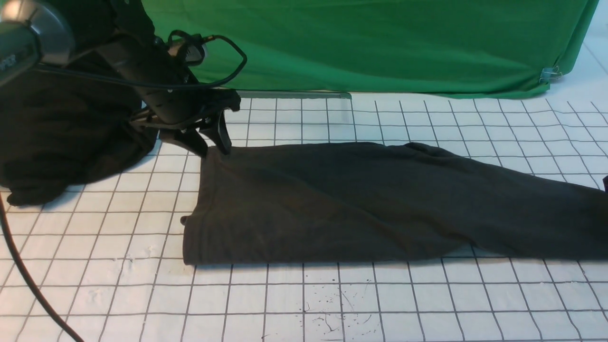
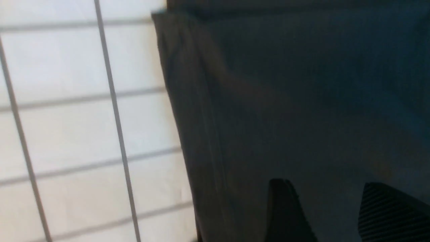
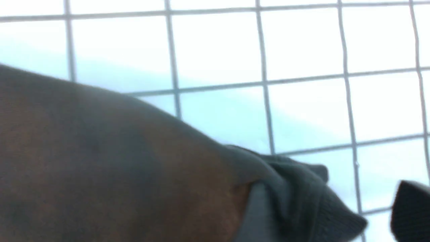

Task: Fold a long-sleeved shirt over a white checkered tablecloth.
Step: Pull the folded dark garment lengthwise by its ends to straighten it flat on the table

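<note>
step: crosswise fold, likely | shirt point(image 1: 361, 204): long band, centre to right on tablecloth point(image 1: 285, 304) | left gripper point(image 1: 212, 151): fingers apart above left end (nothing pinched) | right gripper point(image 3: 410, 208): at right end, grip cannot tell | next: pinch corner, carry rightward

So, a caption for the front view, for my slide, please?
The left fingers above the left end of the long-sleeved shirt on checkered tablecloth.

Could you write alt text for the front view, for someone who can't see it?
A dark grey long-sleeved shirt, lying as a long band, stretches across a white checkered tablecloth. The left arm's fingers, spread open, hover above its left end; a black cloth heap sits left and a green backdrop hangs behind.
</note>
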You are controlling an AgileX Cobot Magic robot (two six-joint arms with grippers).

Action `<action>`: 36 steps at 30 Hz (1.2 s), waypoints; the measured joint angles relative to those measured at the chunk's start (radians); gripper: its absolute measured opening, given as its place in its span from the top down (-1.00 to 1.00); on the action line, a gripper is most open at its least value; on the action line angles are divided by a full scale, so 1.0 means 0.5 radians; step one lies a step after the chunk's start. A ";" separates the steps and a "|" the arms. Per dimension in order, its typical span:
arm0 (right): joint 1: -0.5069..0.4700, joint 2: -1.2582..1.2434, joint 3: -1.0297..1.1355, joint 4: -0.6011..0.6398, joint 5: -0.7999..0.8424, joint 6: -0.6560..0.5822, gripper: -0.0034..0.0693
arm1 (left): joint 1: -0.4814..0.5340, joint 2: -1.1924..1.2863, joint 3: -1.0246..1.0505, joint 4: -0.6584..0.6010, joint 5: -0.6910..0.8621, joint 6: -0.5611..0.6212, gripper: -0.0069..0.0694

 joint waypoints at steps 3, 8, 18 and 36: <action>-0.013 -0.027 -0.061 -0.007 0.120 0.074 -0.60 | 0.000 -0.005 -0.002 0.002 0.085 0.000 0.01; -0.054 -0.149 -0.383 -0.014 0.715 0.151 -0.64 | 0.000 -0.121 0.028 0.026 0.115 0.000 0.01; -0.076 -0.101 -0.295 0.210 0.887 0.058 -0.64 | 0.000 -0.309 0.497 0.015 0.097 0.000 0.01; -0.076 0.271 -0.209 0.269 0.501 -0.017 0.66 | 0.000 -0.307 0.644 0.056 -0.185 0.000 0.01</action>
